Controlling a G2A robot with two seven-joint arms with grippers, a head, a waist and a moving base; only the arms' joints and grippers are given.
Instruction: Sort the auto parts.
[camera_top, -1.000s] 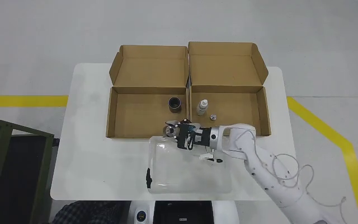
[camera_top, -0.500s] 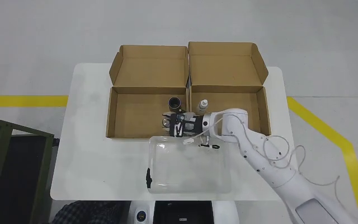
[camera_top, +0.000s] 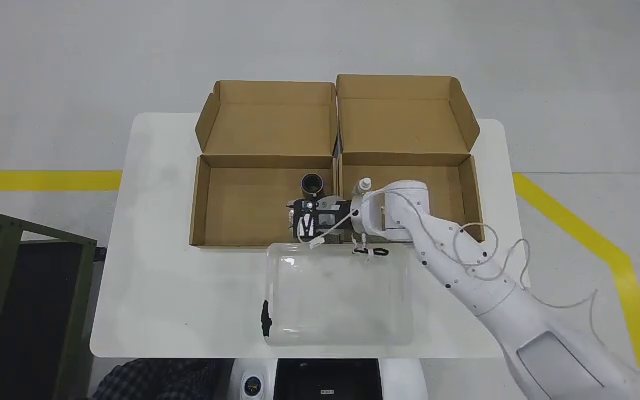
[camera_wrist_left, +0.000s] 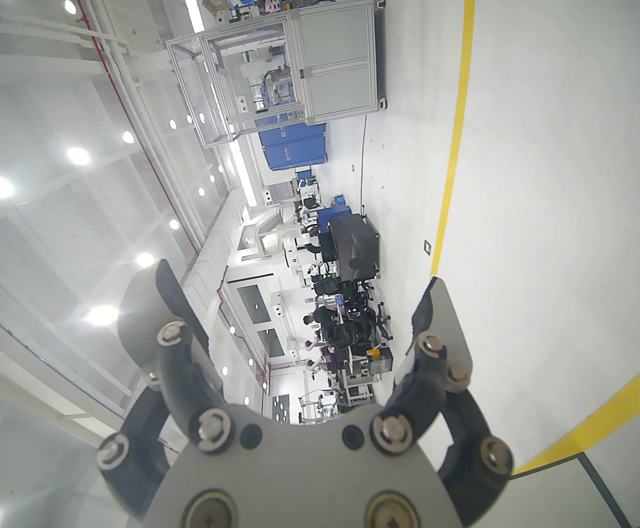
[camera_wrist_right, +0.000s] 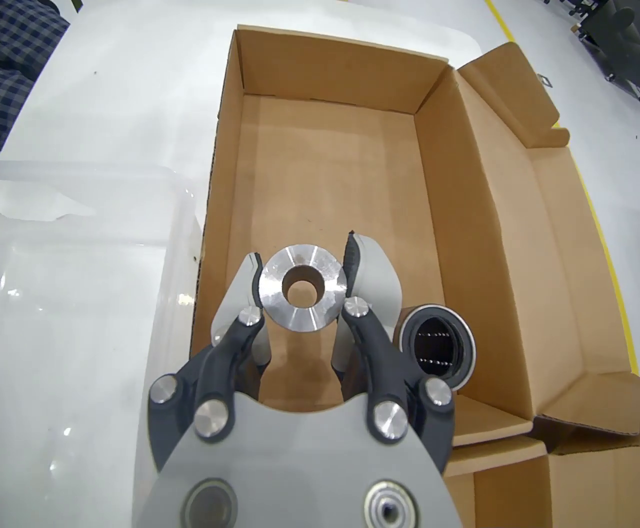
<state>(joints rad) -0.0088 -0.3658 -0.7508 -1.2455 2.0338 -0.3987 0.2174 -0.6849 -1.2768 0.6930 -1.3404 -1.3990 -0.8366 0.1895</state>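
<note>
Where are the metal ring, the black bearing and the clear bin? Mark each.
Metal ring (camera_wrist_right: 302, 320): right wrist view, lower face below the hole.
Black bearing (camera_wrist_right: 440, 345): right wrist view, inside its bore.
Clear bin (camera_top: 340, 300): top view, bare floor.

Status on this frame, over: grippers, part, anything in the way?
Right gripper shut on metal ring, over the cardboard box. Left gripper open, empty. Black bearing in the box, close beside that gripper.

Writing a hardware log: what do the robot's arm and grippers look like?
The right arm is glossy white with thin pale cables looping alongside. The right gripper and left gripper each have a grey metal plate, black linkages with silver screws, and black-lined grey jaws.
</note>
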